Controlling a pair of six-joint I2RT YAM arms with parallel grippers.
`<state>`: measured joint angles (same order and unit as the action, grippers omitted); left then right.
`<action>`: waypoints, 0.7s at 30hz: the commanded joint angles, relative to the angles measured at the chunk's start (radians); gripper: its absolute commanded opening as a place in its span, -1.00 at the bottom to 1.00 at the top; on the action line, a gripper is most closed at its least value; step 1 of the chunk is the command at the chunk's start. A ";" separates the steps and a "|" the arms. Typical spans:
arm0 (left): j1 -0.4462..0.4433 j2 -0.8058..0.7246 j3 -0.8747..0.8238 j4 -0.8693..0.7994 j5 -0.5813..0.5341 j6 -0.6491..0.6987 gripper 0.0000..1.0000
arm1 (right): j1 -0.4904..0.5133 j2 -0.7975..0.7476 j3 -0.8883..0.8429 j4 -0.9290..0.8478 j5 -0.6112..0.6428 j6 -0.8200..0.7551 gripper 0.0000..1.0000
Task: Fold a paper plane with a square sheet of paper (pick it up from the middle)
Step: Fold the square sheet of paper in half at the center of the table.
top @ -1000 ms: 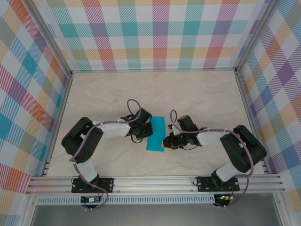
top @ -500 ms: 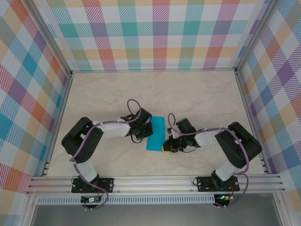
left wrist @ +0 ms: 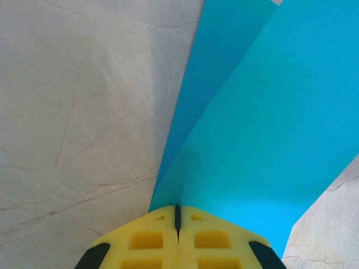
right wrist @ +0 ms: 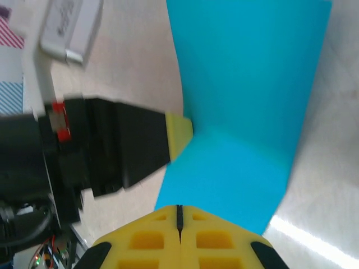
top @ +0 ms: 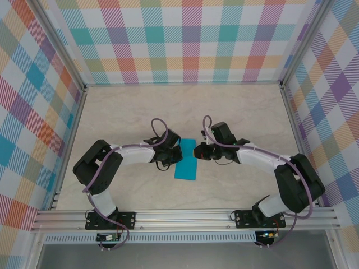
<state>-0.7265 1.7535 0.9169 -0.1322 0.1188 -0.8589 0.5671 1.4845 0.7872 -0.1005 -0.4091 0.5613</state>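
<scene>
The square sheet of paper (top: pixel 186 163) lies on the worktop (top: pixel 241 112) between the arms as a narrow strip. It seems to be folded in half, with two layers showing from the left wrist. No nose folds or wings are made, so most of the plane is left to do. The left pincer (left wrist: pixel 176 208) is pressed together at the sheet's edge, and the right pincer is shut and raised above the table. Whether the left one pins or pinches it is hard to tell.
</scene>
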 commanded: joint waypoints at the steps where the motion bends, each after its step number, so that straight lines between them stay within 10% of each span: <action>1: -0.017 0.027 -0.054 -0.073 -0.035 0.002 -1.00 | -0.030 0.062 0.014 0.038 -0.097 -0.022 -0.88; 21: -0.017 0.037 -0.056 -0.052 -0.030 -0.002 -1.00 | -0.120 0.283 0.083 0.133 -0.249 -0.008 -0.86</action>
<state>-0.7265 1.7397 0.8829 -0.0830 0.1188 -0.8635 0.4618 1.7496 0.8333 0.0067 -0.6147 0.5671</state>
